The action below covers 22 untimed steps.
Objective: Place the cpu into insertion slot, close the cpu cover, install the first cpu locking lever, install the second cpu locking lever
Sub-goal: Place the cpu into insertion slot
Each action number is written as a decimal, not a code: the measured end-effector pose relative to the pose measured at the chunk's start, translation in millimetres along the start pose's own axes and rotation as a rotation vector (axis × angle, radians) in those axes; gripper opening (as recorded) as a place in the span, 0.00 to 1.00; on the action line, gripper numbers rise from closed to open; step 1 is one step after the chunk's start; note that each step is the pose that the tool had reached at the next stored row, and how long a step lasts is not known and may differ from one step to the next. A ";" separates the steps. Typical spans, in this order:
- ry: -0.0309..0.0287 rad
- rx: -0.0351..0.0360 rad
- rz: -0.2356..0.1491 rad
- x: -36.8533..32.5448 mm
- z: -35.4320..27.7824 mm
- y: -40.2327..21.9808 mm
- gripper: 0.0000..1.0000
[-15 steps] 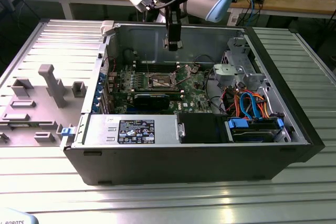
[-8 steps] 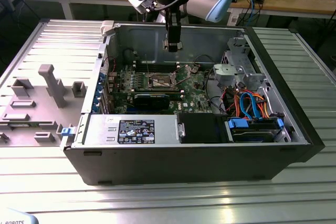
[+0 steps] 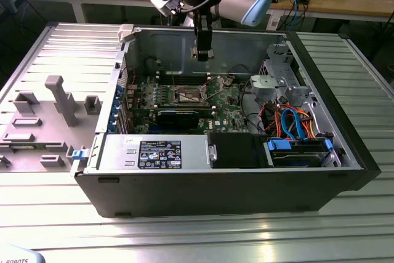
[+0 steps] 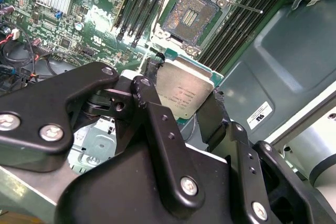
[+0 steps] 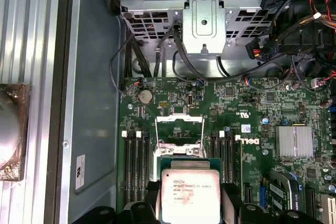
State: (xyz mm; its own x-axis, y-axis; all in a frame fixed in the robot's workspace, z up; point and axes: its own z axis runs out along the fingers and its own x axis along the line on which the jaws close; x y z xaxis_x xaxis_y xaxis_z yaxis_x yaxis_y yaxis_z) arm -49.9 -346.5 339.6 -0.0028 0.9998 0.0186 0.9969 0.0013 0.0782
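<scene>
Pincer: black two-finger pincer [image 3: 202,52] on the arm hung inside the open case, well above the board in the exterior view. In the second wrist view the pincer [image 4: 184,95] was clamped on the cpu, w/ a black finger [image 4: 212,119] at each of two opposite edges.
Cpu: small flat square chip w/ dull silver-grey metal top & green rim, the cpu [image 4: 184,90], was held in the air w/ its metal top facing both wrist views. In the first wrist view the cpu [image 5: 190,195] sat btwn the finger pads, not seated in the socket.
Insertion slot: square socket w/ dark centre & silvery rim, the insertion slot [image 4: 191,14], lay uncovered on the green circuit board [image 4: 100,19], btwn rows of long black memory slots [image 4: 142,3].
Cpu cover: thin silvery square frame w/ central cutout, the cpu cover [image 5: 181,117], stood lifted open; green board showed thru the cutout.
Lever: thin metal wire lever [image 4: 247,6] stuck out from a slot corner, across the memory slots.
Case: black-and-grey computer case [image 3: 345,152] lay open side up on the ribbed metal desk [image 3: 197,232].
Fixture: grey plastic blocks [image 3: 58,100] stood on the desk at the exterior view's left.
</scene>
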 end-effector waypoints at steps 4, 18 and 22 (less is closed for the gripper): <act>0.0091 -0.0001 0.001 -0.1 5.5 -0.4 0.54; 0.0163 0.0016 -0.061 -0.6 31.3 -9.2 0.54; 0.0163 0.0015 -0.061 -0.6 31.5 -9.2 0.54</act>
State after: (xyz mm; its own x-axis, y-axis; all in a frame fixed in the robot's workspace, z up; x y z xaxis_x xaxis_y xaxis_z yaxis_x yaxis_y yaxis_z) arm -56.6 -346.5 307.5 -0.0647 0.9975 0.0301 0.9950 0.0622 0.0782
